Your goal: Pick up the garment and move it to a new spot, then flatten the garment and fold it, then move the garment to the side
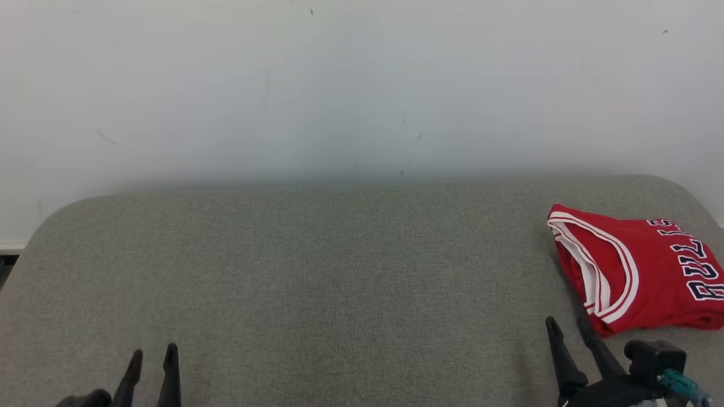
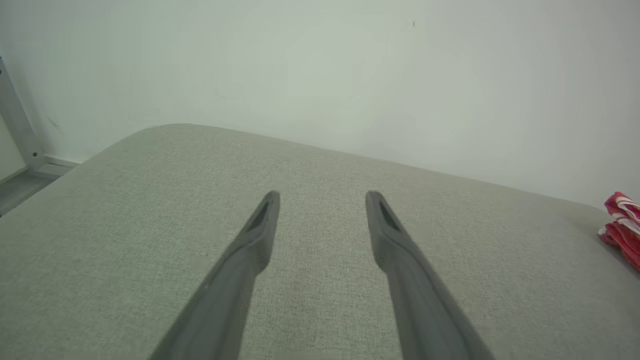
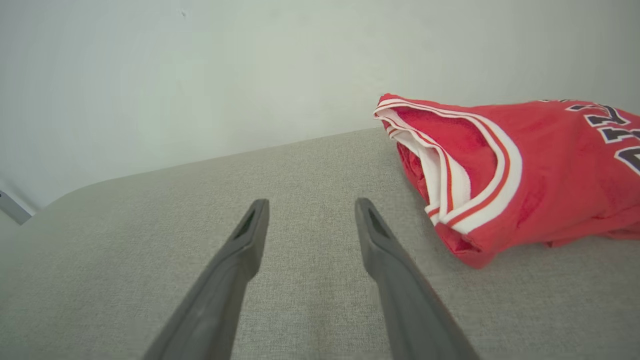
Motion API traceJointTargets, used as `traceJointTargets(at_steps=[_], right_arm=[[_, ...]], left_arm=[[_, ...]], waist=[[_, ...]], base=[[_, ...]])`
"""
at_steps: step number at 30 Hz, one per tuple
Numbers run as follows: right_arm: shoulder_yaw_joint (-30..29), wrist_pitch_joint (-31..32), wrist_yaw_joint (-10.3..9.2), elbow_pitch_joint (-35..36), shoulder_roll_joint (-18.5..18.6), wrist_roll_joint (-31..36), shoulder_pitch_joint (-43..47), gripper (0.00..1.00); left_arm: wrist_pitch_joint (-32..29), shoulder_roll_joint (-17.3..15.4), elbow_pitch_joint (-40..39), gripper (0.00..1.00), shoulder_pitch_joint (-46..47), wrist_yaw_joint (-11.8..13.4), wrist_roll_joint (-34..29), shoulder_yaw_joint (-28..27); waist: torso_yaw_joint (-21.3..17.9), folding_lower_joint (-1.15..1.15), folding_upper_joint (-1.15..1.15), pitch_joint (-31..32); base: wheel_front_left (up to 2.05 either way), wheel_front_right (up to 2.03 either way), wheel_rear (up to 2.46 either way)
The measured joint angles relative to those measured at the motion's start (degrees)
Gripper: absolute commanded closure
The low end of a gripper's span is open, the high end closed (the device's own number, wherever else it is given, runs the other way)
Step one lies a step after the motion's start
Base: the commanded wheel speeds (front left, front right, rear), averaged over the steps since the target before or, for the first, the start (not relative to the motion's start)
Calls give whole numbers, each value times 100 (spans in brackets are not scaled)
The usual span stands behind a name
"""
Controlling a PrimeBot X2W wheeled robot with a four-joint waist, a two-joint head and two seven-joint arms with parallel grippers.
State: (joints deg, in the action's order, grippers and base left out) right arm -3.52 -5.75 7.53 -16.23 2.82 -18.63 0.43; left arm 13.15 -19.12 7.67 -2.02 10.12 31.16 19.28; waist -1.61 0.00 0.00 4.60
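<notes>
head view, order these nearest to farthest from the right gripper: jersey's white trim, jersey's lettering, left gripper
1. The white trim, just ahead and to the right of the right gripper, on the red jersey's near end.
2. The lettering, further right on the jersey.
3. The left gripper, far across the grey cushion to the left.

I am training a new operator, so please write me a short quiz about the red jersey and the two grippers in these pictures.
1. Fill in: the left gripper and the right gripper both stand ____, holding nothing.
2. True or false: the red jersey lies on the robot's left side.
3. The jersey rests on: A) the floor; B) the grey cushion; C) a wooden chair.
Key: 1 open; 2 false; 3 B.
</notes>
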Motion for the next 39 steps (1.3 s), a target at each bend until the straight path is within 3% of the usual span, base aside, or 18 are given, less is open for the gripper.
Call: traceJointTargets(at_steps=[7, 39], right_arm=[[13, 60, 0, -356, -68, -53, 285, 100], [-31, 437, 0, -246, -66, -2886, -112, 100]], left_arm=[[-32, 271, 305, 100, -198, -13, 22, 93], [-827, 773, 571, 100, 236, -673, 2406, -977]], waist=[[2, 0, 0, -3], [40, 0, 0, -129]], base=[[0, 0, 0], [0, 0, 0]])
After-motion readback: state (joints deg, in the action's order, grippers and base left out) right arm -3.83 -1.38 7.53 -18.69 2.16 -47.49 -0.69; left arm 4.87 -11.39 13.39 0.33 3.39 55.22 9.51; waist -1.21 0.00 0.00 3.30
